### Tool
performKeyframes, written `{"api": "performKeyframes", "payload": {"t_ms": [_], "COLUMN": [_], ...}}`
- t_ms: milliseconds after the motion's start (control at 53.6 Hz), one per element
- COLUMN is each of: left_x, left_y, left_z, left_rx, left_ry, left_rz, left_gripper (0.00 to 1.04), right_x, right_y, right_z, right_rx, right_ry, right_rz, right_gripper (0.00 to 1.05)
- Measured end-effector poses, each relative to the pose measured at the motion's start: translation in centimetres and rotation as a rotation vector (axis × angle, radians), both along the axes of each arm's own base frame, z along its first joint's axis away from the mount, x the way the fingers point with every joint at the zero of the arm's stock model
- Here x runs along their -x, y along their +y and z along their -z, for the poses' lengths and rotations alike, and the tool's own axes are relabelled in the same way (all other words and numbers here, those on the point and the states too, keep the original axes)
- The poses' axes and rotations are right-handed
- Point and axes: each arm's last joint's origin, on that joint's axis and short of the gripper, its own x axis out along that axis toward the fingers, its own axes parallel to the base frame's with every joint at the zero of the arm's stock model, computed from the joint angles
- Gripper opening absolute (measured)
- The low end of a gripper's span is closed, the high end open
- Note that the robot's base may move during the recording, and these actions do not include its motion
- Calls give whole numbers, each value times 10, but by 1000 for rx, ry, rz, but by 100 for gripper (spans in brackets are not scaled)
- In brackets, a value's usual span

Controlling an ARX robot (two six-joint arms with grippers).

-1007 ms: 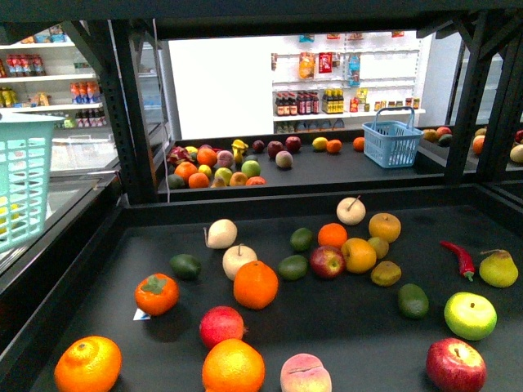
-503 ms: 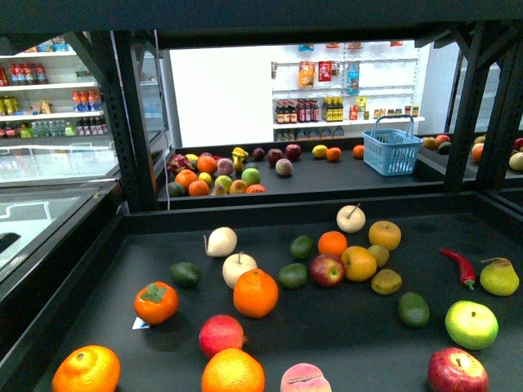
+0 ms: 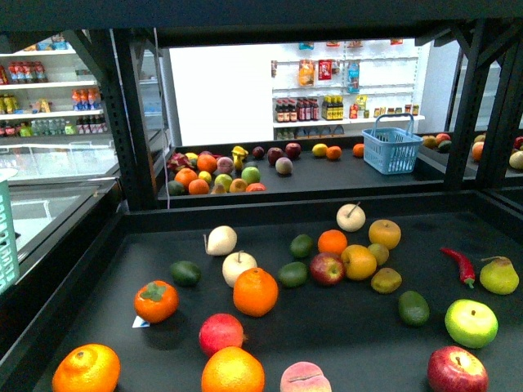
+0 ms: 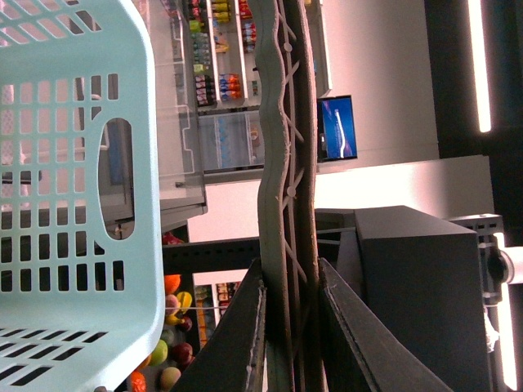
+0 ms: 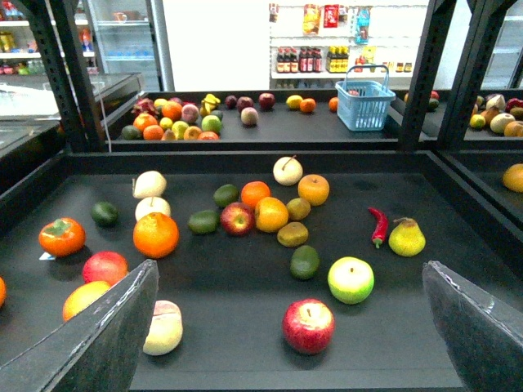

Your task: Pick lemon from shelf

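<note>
Both jaws differ: the right gripper [image 5: 290,327] gapes empty over the shelf [image 5: 245,290], the left gripper [image 4: 290,327] pinches a basket handle [image 4: 282,163].

Black shelf [image 3: 270,343], mint slotted basket [image 4: 73,204], red chilli [image 3: 459,263].

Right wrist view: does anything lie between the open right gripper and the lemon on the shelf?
Yes. The yellow-orange oval lemon sits in a cluster. On the line from the open right gripper lie a dark green avocado and, right beside the lemon, a brownish oval fruit; a low straight reach would likely bump them.
</note>
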Motion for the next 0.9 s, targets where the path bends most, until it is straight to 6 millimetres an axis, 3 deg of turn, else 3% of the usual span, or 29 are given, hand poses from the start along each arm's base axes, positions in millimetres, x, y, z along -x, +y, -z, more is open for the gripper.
{"api": "performKeyframes", "payload": {"t_ms": [261, 522, 690, 895], "left_x": [1, 6, 16, 34], "left_y": [0, 9, 14, 25], "left_z": [5, 5, -8, -31], "left_rx": [11, -20, -36, -89], "left_ry": [28, 124, 171, 260], "left_rz": [-3, -20, -38, -60], "left_gripper": [16, 63, 96, 97], "right_x": [0, 0, 0, 0], "right_y": [0, 0, 0, 0], "right_z": [0, 0, 0, 0], "right_rx": [0, 0, 0, 0], "right_ry": [0, 0, 0, 0], "right_rz": [0, 0, 0, 0], "right_gripper": [97, 97, 97, 97]}}
